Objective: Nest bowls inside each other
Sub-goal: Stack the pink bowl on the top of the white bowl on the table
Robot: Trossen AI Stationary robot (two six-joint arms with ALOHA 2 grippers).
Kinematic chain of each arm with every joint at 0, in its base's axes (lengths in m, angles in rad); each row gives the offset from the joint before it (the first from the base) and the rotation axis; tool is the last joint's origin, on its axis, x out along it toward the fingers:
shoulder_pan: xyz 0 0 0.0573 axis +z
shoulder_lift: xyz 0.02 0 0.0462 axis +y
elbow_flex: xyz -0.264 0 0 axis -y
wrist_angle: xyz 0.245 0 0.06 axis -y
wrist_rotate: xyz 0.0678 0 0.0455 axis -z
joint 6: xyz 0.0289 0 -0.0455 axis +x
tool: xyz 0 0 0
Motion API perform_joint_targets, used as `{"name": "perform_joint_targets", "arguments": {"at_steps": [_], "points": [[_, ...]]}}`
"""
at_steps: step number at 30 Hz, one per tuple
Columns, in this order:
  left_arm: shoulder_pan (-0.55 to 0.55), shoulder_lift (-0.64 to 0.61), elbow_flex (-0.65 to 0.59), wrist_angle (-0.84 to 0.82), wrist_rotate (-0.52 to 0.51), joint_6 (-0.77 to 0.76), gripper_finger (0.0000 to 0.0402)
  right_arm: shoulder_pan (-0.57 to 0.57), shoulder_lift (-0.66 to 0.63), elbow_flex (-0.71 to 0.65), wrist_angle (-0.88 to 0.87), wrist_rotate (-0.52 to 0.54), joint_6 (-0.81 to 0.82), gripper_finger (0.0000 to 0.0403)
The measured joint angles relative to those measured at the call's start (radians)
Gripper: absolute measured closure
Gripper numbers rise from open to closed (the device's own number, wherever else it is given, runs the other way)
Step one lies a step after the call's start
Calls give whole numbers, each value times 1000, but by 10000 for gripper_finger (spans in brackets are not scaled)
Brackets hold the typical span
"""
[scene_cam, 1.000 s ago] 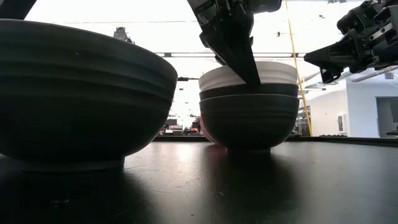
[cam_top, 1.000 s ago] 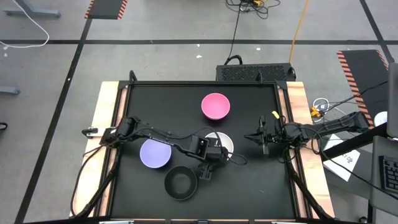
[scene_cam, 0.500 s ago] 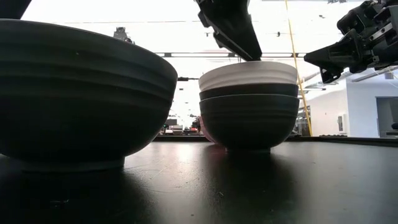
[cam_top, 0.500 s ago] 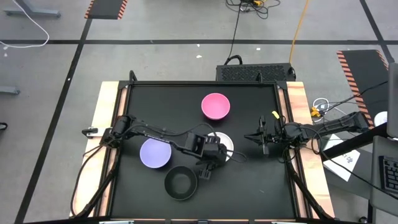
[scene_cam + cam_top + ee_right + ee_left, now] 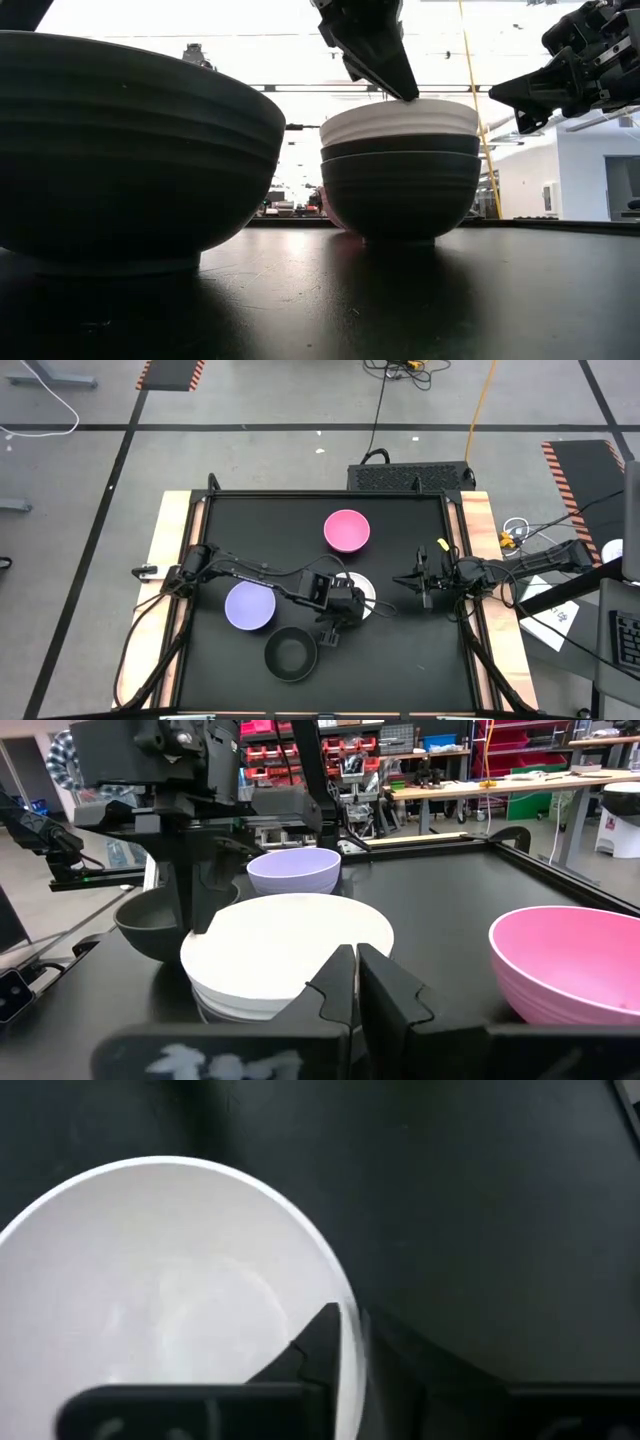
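Observation:
A white bowl (image 5: pixel 362 589) sits nested on top of two stacked black bowls (image 5: pixel 400 190) near the table's middle. My left gripper (image 5: pixel 398 88) hovers just above the white bowl's rim (image 5: pixel 345 1295). It is open, with one finger over the inside and one over the outside. A third black bowl (image 5: pixel 290 655), a lavender bowl (image 5: pixel 248 607) and a pink bowl (image 5: pixel 347 531) each stand alone on their bases. My right gripper (image 5: pixel 357 960) is shut and waits to the right of the stack, level with it.
The black mat is framed by a raised rail (image 5: pixel 460 560) and wooden side strips. The pink bowl (image 5: pixel 570 960) lies toward the far edge. The lavender bowl (image 5: pixel 293 870) and the lone black bowl (image 5: pixel 130 160) lie to the near left of the stack. Cables lie on the floor.
My left gripper has risen. One finger lay down the white bowl's outer wall a second ago, and its tip now stands just above the rim. The white bowl has stayed nested on the black stack.

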Motion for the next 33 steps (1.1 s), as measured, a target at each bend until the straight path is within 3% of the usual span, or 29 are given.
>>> {"name": "perform_joint_targets", "arguments": {"at_steps": [5,33], "points": [[0,0,0,-4,0,1,397,0,0,0,0,0,0,397],[2,-4,-18,20,0,41,384,0,0,0,0,0,1,397]]}}
